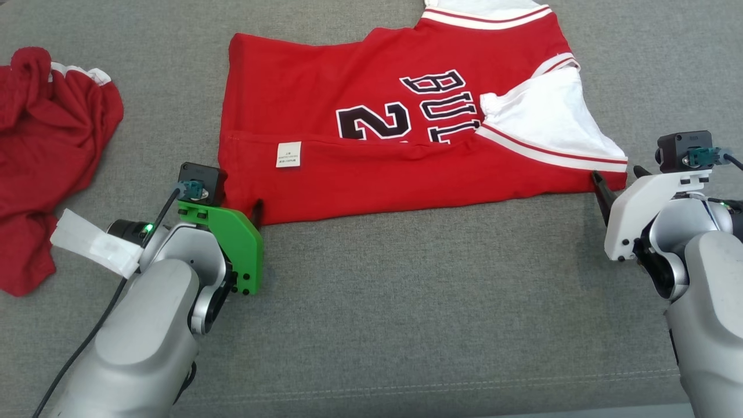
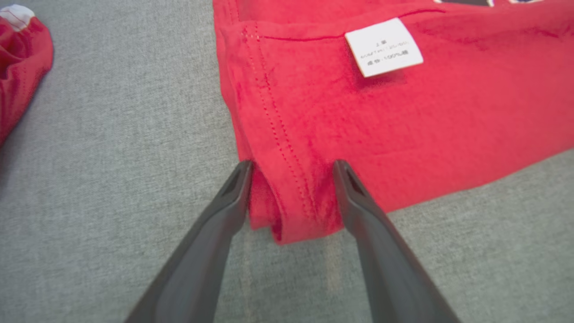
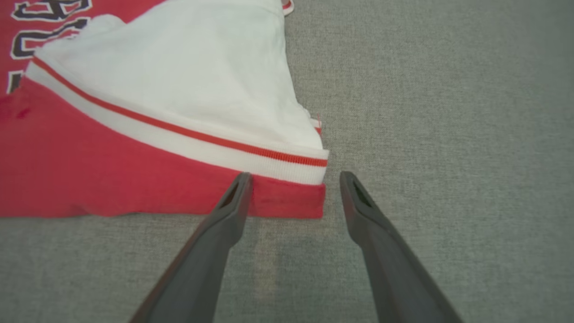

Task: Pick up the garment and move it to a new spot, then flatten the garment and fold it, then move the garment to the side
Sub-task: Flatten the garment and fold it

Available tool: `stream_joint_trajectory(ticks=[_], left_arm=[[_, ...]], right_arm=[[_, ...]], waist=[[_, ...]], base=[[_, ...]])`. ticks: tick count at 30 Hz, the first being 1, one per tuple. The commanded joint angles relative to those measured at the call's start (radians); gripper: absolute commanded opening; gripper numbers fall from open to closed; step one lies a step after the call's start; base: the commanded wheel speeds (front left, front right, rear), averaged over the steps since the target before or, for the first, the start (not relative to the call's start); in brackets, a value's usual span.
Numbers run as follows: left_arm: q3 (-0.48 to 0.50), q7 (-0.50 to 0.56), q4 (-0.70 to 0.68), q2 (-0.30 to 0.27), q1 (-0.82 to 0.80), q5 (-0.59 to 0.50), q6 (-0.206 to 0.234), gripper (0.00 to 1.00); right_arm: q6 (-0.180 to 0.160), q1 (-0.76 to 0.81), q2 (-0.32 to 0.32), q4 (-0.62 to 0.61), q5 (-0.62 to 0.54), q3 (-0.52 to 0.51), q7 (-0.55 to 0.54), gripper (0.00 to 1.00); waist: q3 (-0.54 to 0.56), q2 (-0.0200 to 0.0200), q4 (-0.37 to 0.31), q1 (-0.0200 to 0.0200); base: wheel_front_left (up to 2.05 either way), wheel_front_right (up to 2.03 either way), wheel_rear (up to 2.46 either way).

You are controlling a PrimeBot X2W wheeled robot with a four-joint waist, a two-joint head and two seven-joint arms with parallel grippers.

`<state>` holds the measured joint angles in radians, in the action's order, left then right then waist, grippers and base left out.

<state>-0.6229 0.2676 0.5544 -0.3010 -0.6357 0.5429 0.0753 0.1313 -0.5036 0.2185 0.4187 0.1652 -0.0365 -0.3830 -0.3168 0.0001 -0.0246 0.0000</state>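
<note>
- Head view: the garment (image 1: 371,180) lies crosswise ahead of both arms, its near edge running from the left tool (image 1: 251,213) to the right tool (image 1: 618,177), so each arm is nearest its own corner
- Left wrist view: the left tool (image 2: 291,168) is spread wide with the hem corner between its fingers, ungripped
- Right wrist view: the right tool (image 3: 296,177) is spread wide and empty, with the striped corner between its fingers, ungripped

The garment (image 1: 371,174), a red jersey with white striped trim and black lettering, lies flat on the grey fabric surface (image 1: 406,302), near edge folded over, white label (image 1: 288,154) showing.
</note>
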Motion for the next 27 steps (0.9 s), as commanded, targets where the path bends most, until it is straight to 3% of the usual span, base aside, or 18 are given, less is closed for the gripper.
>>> stream_joint_trajectory(ticks=[1,3,5,6,7,9,13,16,17,18,19,20,21,23,24,27], left_arm=[[0.0,0.005,-0.002,0.001,-0.016,0.005,0.004,0.84],[-0.001,0.009,-0.003,0.0,-0.022,0.004,0.007,0.79],[-0.002,0.008,-0.005,-0.003,-0.028,0.003,0.009,0.75],[-0.002,0.008,-0.005,-0.003,-0.028,0.003,0.009,0.75],[-0.002,0.008,-0.008,-0.004,-0.029,0.003,0.009,0.77],[-0.004,0.011,-0.016,-0.008,-0.026,0.004,0.01,1.0],[-0.004,0.011,-0.036,-0.015,-0.012,0.008,0.015,1.0],[0.0,0.021,-0.052,-0.022,-0.002,0.014,0.022,1.0],[0.001,0.028,-0.056,-0.023,0.001,0.018,0.024,0.93],[-0.001,0.034,-0.06,-0.025,0.004,0.019,0.024,0.71],[-0.003,0.041,-0.065,-0.026,0.009,0.023,0.026,0.56],[-0.004,0.047,-0.071,-0.026,0.014,0.027,0.026,0.49],[-0.005,0.049,-0.076,-0.027,0.015,0.028,0.027,0.48],[-0.009,0.048,-0.088,-0.027,0.016,0.029,0.027,0.3],[-0.01,0.045,-0.09,-0.025,0.014,0.03,0.026,0.02],[-0.011,0.04,-0.095,-0.026,0.014,0.029,0.028,0.0]], right_arm=[[-0.001,-0.012,0.001,0.02,-0.004,-0.004,-0.001,1.0],[-0.001,-0.02,0.003,0.033,-0.005,-0.003,0.003,1.0],[-0.001,-0.025,0.001,0.047,-0.005,-0.001,0.002,0.84],[-0.001,-0.025,0.001,0.047,-0.005,-0.001,0.002,0.84],[-0.001,-0.028,0.001,0.052,-0.006,-0.001,0.003,0.76],[-0.001,-0.031,-0.001,0.06,-0.004,-0.001,0.004,0.78],[-0.001,-0.031,0.002,0.071,0.001,0.0,0.005,0.73],[-0.001,-0.032,0.005,0.074,0.002,-0.003,0.008,0.56],[-0.001,-0.033,0.005,0.075,0.002,-0.004,0.009,0.47],[-0.001,-0.033,0.006,0.077,0.002,-0.005,0.008,0.45],[-0.001,-0.033,0.006,0.079,0.002,-0.006,0.007,0.44],[-0.001,-0.033,0.006,0.081,0.003,-0.007,0.003,0.44],[-0.001,-0.032,0.005,0.083,0.004,-0.007,0.001,0.44],[-0.001,-0.033,0.002,0.085,0.003,-0.006,-0.002,0.13],[-0.001,-0.034,0.002,0.085,0.003,-0.005,-0.002,0.0],[-0.001,-0.033,0.002,0.086,0.001,0.003,-0.001,0.0]], waist=[[-0.005,-0.0001,0.006,0.0],[-0.007,-0.0001,0.008,0.0],[-0.009,-0.0001,0.009,0.0],[-0.009,-0.0001,0.009,0.0],[-0.009,-0.0001,0.009,0.0],[-0.008,-0.0001,0.01,0.0],[-0.007,-0.0001,0.011,0.0],[-0.006,-0.0001,0.012,0.0],[-0.006,-0.0001,0.012,0.0],[-0.006,-0.0001,0.012,0.0],[-0.006,-0.0001,0.013,0.0],[-0.007,-0.0001,0.014,0.0],[-0.008,-0.0001,0.015,0.0],[-0.012,-0.0001,0.015,0.0],[-0.014,-0.0001,0.015,0.0],[-0.015,-0.0001,0.014,0.0]], base=[[0.0,0.0,0.0],[0.0,0.0,0.0],[0.0,0.0,0.0],[0.0,0.0,0.0],[0.0,0.0,0.0],[0.0,0.0,0.0],[0.0,0.0,0.0],[0.0,0.0,0.0],[0.0,0.0,0.0],[0.0,0.0,0.0],[0.0,0.0,0.0],[0.0,0.0,0.0],[0.0,0.0,0.0],[0.0,0.0,0.0],[0.0,0.0,0.0],[0.0,0.0,0.0]])
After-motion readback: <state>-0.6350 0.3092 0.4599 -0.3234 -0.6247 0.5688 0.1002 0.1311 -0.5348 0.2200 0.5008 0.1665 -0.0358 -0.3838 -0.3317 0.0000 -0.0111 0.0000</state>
